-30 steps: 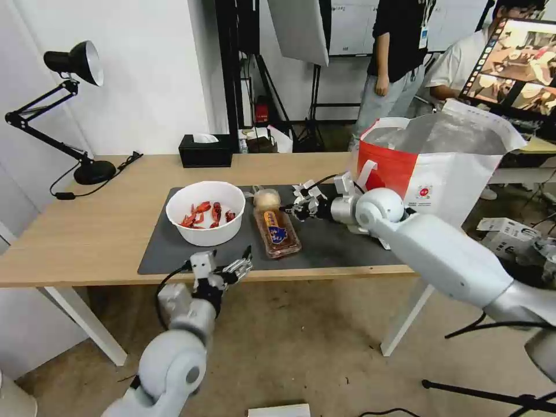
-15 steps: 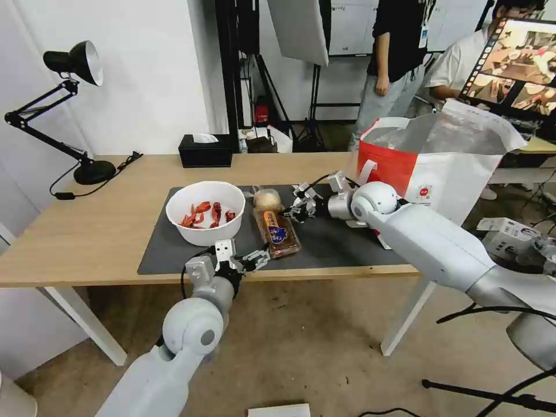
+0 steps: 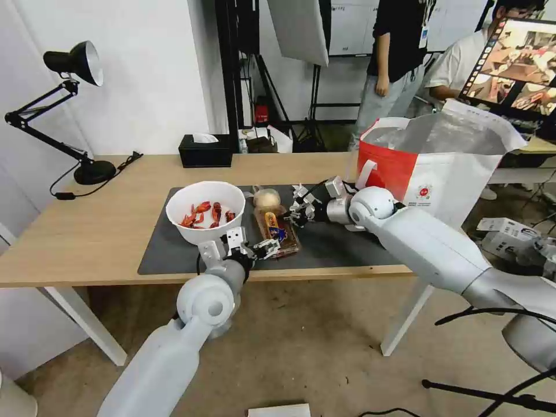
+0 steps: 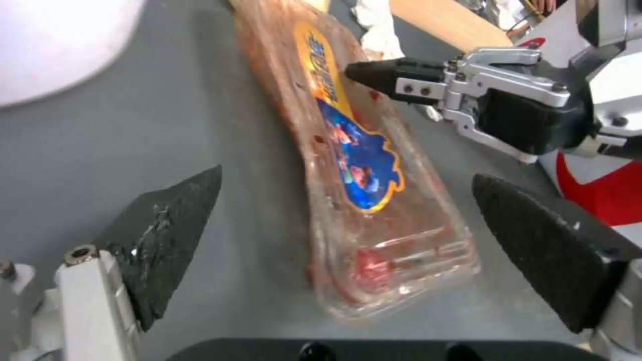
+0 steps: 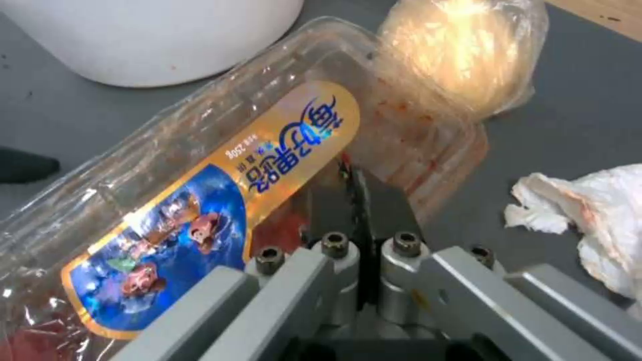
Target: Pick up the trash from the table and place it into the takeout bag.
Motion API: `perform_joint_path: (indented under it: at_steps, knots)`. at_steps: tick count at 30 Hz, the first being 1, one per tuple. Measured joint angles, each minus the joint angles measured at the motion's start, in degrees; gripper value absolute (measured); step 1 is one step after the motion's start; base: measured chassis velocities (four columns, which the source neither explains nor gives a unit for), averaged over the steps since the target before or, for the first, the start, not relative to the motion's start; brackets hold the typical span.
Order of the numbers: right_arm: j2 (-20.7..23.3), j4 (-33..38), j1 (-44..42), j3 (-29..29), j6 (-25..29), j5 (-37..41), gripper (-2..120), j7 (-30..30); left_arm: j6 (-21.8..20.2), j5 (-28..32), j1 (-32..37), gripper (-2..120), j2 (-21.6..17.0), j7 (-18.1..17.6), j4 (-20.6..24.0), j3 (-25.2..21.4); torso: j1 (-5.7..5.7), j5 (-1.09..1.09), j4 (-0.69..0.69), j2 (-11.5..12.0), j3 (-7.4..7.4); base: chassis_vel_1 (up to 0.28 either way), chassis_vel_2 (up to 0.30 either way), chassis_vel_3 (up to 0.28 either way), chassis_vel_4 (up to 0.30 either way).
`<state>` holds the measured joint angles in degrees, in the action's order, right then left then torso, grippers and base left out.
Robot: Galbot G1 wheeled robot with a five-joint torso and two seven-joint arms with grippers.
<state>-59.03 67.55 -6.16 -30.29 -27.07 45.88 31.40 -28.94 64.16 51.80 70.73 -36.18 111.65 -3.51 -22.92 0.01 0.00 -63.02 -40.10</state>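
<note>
On the table's point(image 3: 98, 231) dark mat lie the white bowl point(image 3: 205, 211) of red shells, the clear tray point(image 3: 277, 231) with a blue-orange label, the wrapped beige lump point(image 3: 267, 200) and a crumpled tissue point(image 5: 589, 210). My left gripper point(image 3: 263, 250) is open at the tray's point(image 4: 348, 165) near end, one finger on each side. My right gripper point(image 3: 292, 214) is shut, its tip touching the tray's point(image 5: 234, 165) long side near the label. The takeout bag point(image 3: 440, 156) stands open at the table's right end, behind my right arm.
A black tissue box point(image 3: 205, 150) sits at the table's back edge and a black desk lamp point(image 3: 87, 168) at the far left. The bowl point(image 4: 53, 45) is close beside the tray. People stand beyond the table.
My left gripper has come down a little and forward over the mat, to the tray's near end. My right gripper has shifted slightly toward the tray.
</note>
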Motion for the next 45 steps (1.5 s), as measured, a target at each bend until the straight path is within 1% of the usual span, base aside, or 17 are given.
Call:
perform_joint_path:
  at_steps: [12,15,16,18,21,22,25,26,29,30,33,34,37,39,40,43,45]
  knots:
    - [-0.18,0.11,-0.51,0.18,0.24,0.00,0,-0.18,-0.22,2.06,-3.49,99,1.35,-1.08,-3.91,1.82,0.00,-0.01,0.00,0.00,0.00,0.000,0.000,0.000,0.000]
    - [-0.26,0.12,-0.62,0.26,0.24,0.00,0,-0.26,-0.07,2.45,-4.42,85,1.86,-1.24,-4.85,2.31,0.00,-0.01,0.00,0.00,0.00,0.000,0.000,0.000,0.000]
    - [-0.26,0.12,-0.62,0.26,0.24,0.00,0,-0.26,-0.07,2.45,-4.42,85,1.86,-1.24,-4.85,2.31,0.00,-0.01,0.00,0.00,0.00,0.000,0.000,0.000,0.000]
    - [-0.36,0.09,-0.67,0.35,0.24,0.00,0,-0.33,-0.08,2.77,-4.65,75,1.93,-1.38,-4.98,2.54,0.00,-0.01,0.00,0.00,0.00,0.000,0.000,0.000,0.000]
    - [-0.43,0.11,-0.86,0.66,0.24,0.00,0,-0.45,-0.05,2.83,-4.74,66,2.01,-1.47,-5.14,2.76,0.00,-0.01,0.01,0.00,0.00,0.000,0.000,0.000,0.000]
    - [-0.43,0.11,-0.86,0.66,0.24,0.00,0,-0.45,-0.05,2.83,-4.74,66,2.01,-1.47,-5.14,2.76,0.00,-0.01,0.01,0.00,0.00,0.000,0.000,0.000,0.000]
    - [-0.41,0.30,-1.08,1.14,0.23,0.03,0,-0.65,-0.03,2.58,-4.83,49,2.06,-2.32,-5.42,3.59,0.00,-0.01,0.01,0.00,0.00,0.000,0.000,0.000,0.000]
    - [-0.41,0.30,-1.08,1.14,0.23,0.03,0,-0.65,-0.03,2.58,-4.83,49,2.06,-2.32,-5.42,3.59,0.00,-0.01,0.01,0.00,0.00,0.000,0.000,0.000,0.000]
    - [-0.13,0.84,-1.34,1.53,0.22,0.21,0,-1.02,-0.03,2.41,-5.13,35,2.03,-2.94,-5.80,3.97,0.00,-0.01,0.01,0.00,-0.01,0.000,0.000,0.000,0.000]
    - [-0.13,0.84,-1.34,1.53,0.22,0.21,0,-1.02,-0.03,2.41,-5.13,35,2.03,-2.94,-5.80,3.97,0.00,-0.01,0.01,0.00,-0.01,0.000,0.000,0.000,0.000]
    - [0.41,1.74,-1.76,1.70,0.22,0.47,0,-1.38,0.04,2.32,-5.52,21,2.27,-3.26,-6.47,3.97,0.00,-0.01,0.01,0.00,0.00,0.000,0.000,0.000,0.000]
    - [0.41,1.74,-1.76,1.70,0.22,0.47,0,-1.38,0.04,2.32,-5.52,21,2.27,-3.26,-6.47,3.97,0.00,-0.01,0.01,0.00,0.00,0.000,0.000,0.000,0.000]
    - [0.75,2.26,-2.07,1.89,0.58,0.85,0,-1.48,0.69,1.70,-5.60,5,2.85,-3.37,-7.12,4.12,0.00,-0.01,0.01,0.00,-0.01,0.000,0.000,0.000,0.000]
    - [0.81,2.28,-2.12,1.93,0.76,1.11,0,-1.56,1.01,1.51,-5.61,4,3.01,-3.45,-7.25,4.21,0.00,-0.01,0.01,0.00,-0.01,0.000,0.000,0.000,0.000]
    - [0.89,2.34,-2.18,1.98,0.93,1.44,0,-1.73,1.27,1.39,-5.62,0,3.15,-3.57,-7.37,4.27,0.00,-0.02,0.00,0.00,-0.01,0.000,0.000,0.000,0.000]
    - [1.22,2.61,-2.40,2.45,1.22,2.09,0,-2.12,1.64,1.28,-5.63,0,3.32,-3.77,-7.58,4.34,0.00,-0.01,0.00,0.00,0.00,0.000,0.000,0.000,0.000]
    - [2.50,4.81,-3.20,4.01,1.36,3.65,0,-3.81,2.03,1.55,-5.63,0,3.19,-4.27,-7.18,4.38,0.00,-0.01,0.02,0.00,-0.01,0.000,0.000,0.000,0.000]
